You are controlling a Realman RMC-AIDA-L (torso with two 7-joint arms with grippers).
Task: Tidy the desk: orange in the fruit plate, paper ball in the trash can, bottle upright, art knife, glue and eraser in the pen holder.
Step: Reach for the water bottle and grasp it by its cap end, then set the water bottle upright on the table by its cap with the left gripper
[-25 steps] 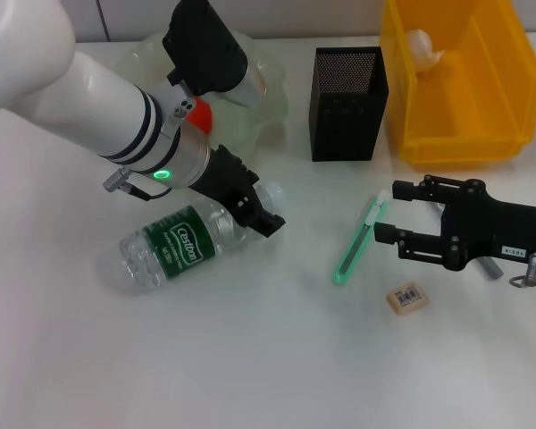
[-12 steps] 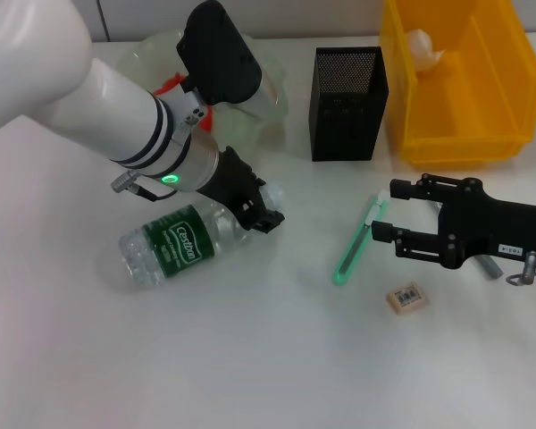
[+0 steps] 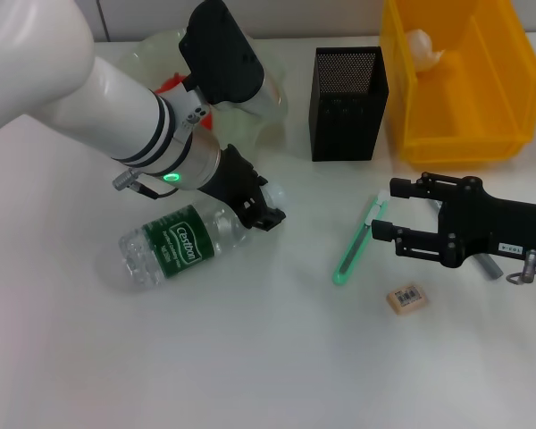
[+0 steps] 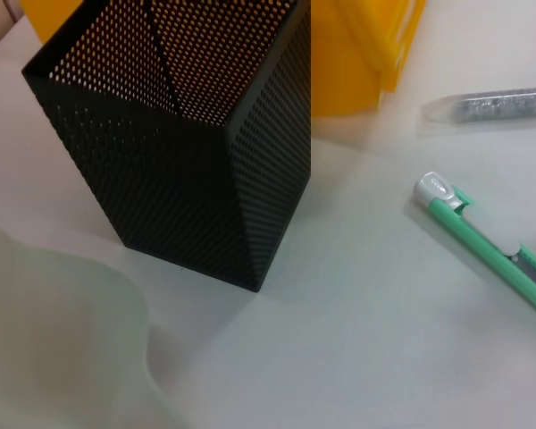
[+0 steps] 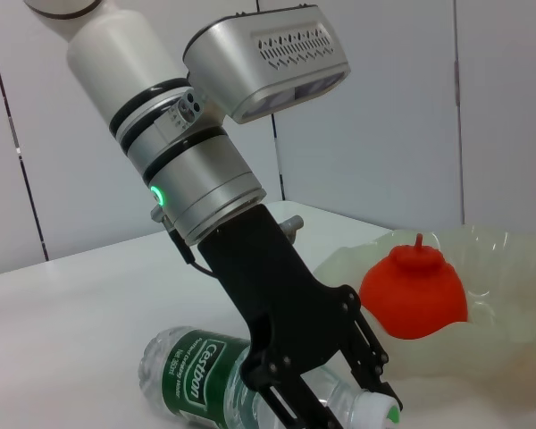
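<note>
The clear bottle (image 3: 174, 246) with a green label lies on its side. My left gripper (image 3: 264, 202) is closing on its neck by the cap; the right wrist view shows these fingers (image 5: 366, 357) on either side of the bottle (image 5: 205, 380). The orange (image 3: 167, 85) sits in the translucent fruit plate (image 3: 268, 103). A green art knife (image 3: 353, 246) lies flat, its upper end by my open right gripper (image 3: 386, 213). The eraser (image 3: 406, 298) lies below that gripper. The glue (image 4: 496, 103), a clear tube, lies beyond the knife (image 4: 491, 241). A paper ball (image 3: 422, 45) rests in the yellow trash can (image 3: 456, 134).
The black mesh pen holder (image 3: 348, 112) stands upright between the fruit plate and the trash can. The left wrist view shows the pen holder (image 4: 188, 152) close by. White desk surface spreads along the front and the left.
My left arm has turned and shifted slightly toward the plate, its gripper staying at the bottle's neck, and the neck end has moved a little. The right arm has not moved.
</note>
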